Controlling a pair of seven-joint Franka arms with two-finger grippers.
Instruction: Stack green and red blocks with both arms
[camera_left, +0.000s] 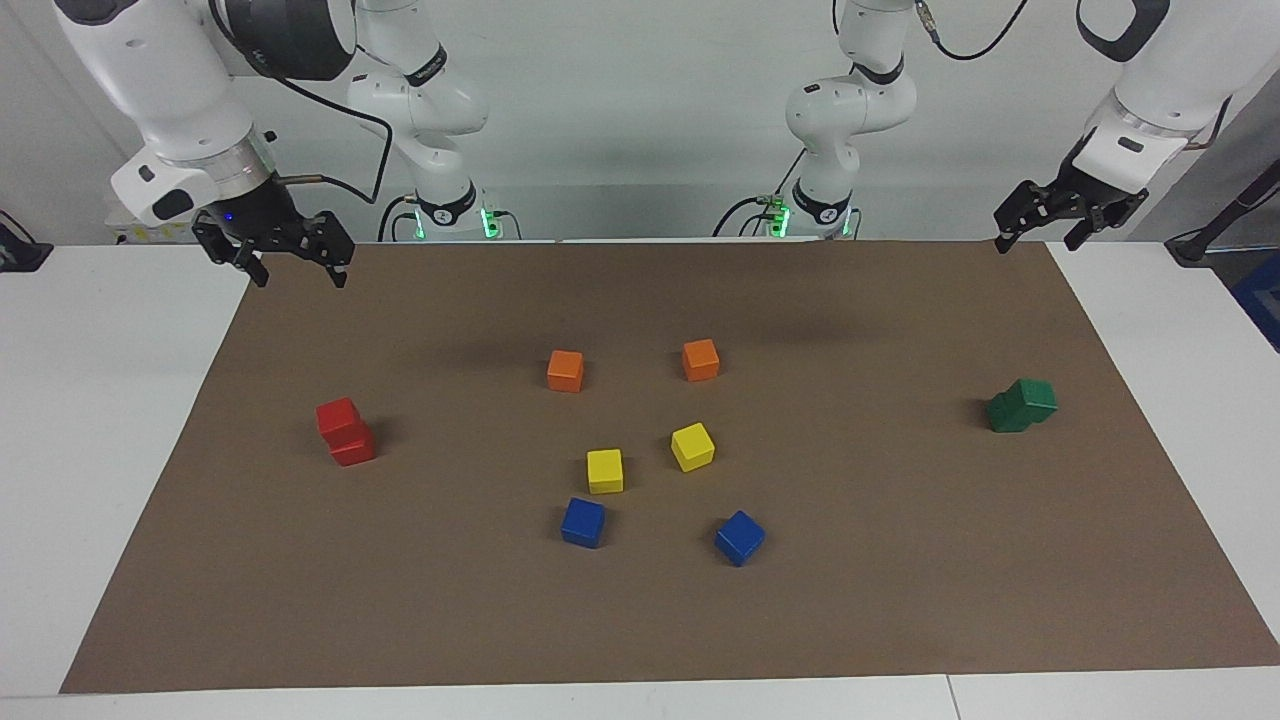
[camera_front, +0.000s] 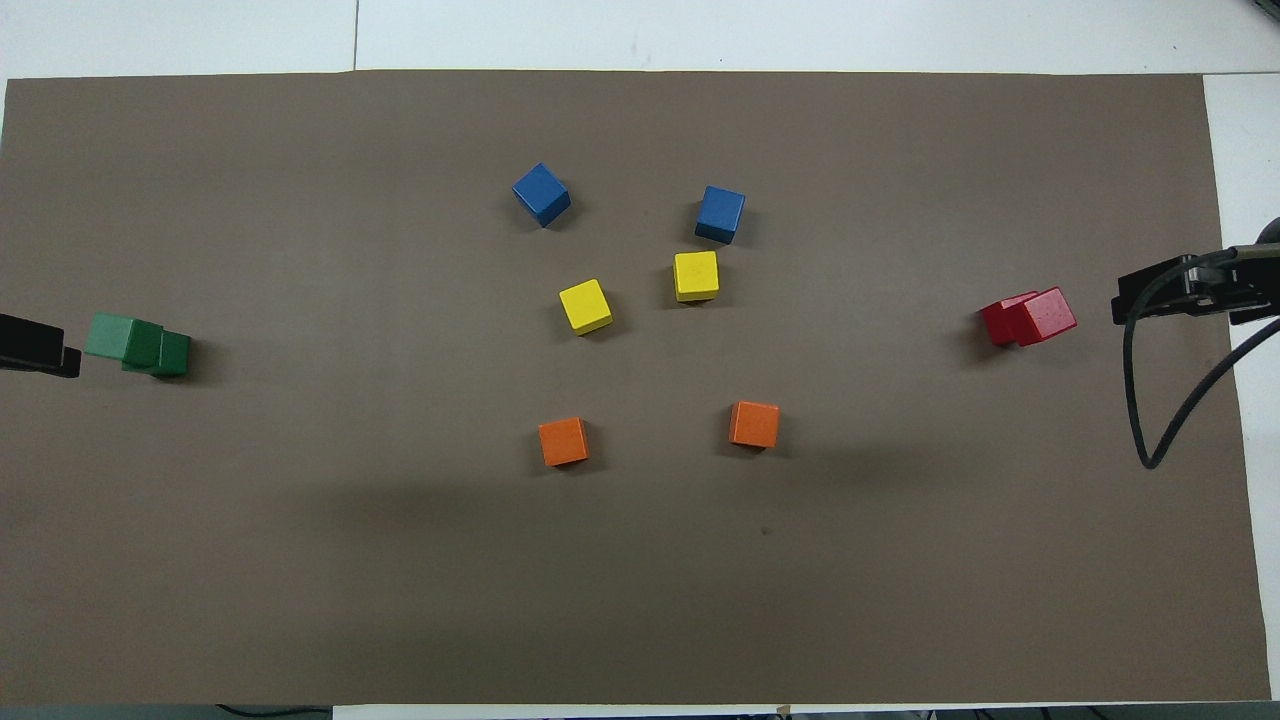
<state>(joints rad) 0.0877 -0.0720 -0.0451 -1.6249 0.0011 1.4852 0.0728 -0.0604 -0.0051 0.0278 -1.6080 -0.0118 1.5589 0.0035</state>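
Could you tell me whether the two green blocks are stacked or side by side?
Stacked: one green block sits on the other, offset toward the left arm's end.

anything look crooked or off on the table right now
Both stacks sit askew. The upper red block overhangs the lower red block, and the upper green block is shifted off the lower green block. Nothing has toppled.

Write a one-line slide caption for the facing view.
Two-cube red stack and green stack stand at opposite ends of the brown mat; left gripper and right gripper hang raised, jaws open.
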